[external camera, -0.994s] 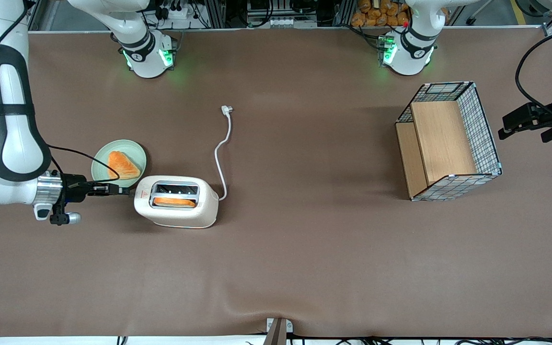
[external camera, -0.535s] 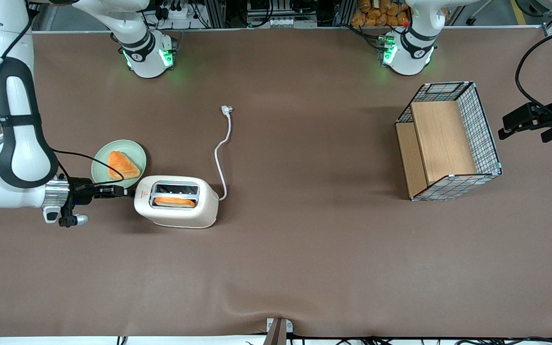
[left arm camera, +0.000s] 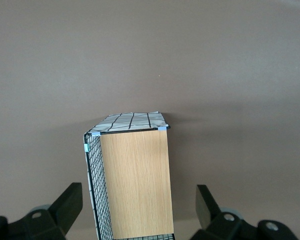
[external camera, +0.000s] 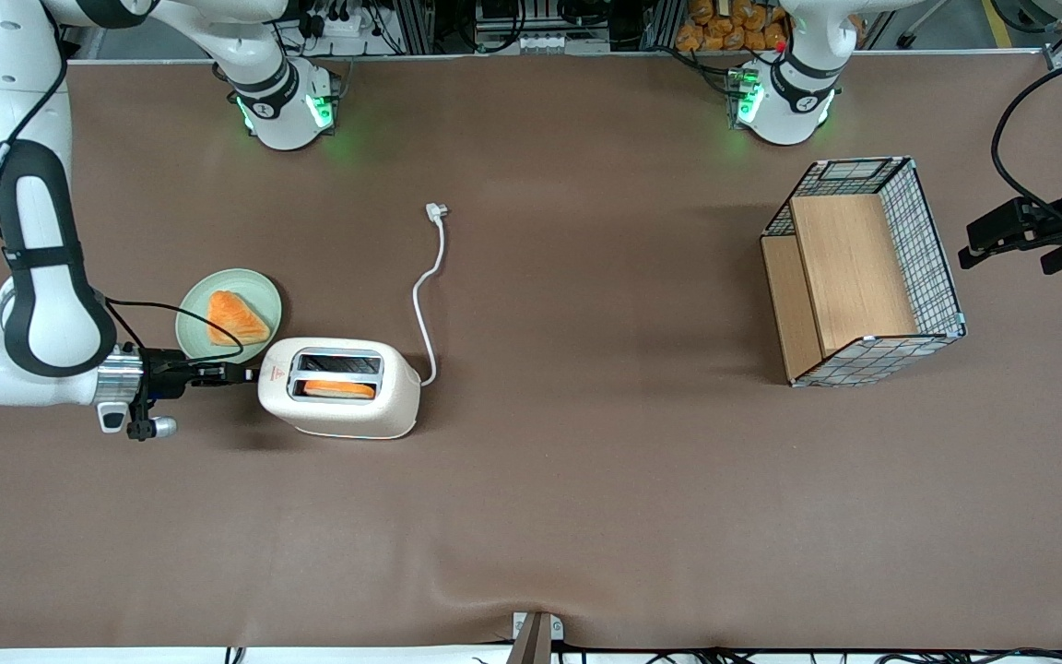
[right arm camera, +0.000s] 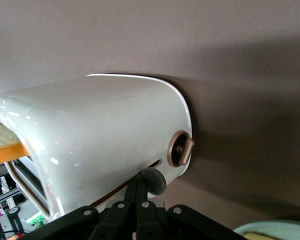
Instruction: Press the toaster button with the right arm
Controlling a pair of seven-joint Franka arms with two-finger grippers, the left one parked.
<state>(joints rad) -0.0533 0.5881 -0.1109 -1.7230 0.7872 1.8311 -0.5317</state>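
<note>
The cream-white toaster [external camera: 339,387] stands on the brown table with a slice of orange toast [external camera: 337,389] in the slot nearer the front camera. Its white cord [external camera: 428,295] trails away to a plug [external camera: 437,212]. The right arm [external camera: 33,277] reaches in slanting down from the working arm's end. Its slim black gripper [external camera: 250,373] is shut, with the fingertips against the toaster's narrow end face. In the right wrist view the shut gripper [right arm camera: 140,184] touches the small grey toaster button [right arm camera: 154,181], beside a round brown dial [right arm camera: 180,148].
A pale green plate [external camera: 194,309] with a slice of orange toast [external camera: 236,317] sits beside the toaster, farther from the front camera and close to the gripper. A wire basket with wooden panels [external camera: 863,272] stands toward the parked arm's end.
The right arm's wrist has moved lower. The gripper tips have stayed at the toaster's end face. The toast in the slot shows a little lower.
</note>
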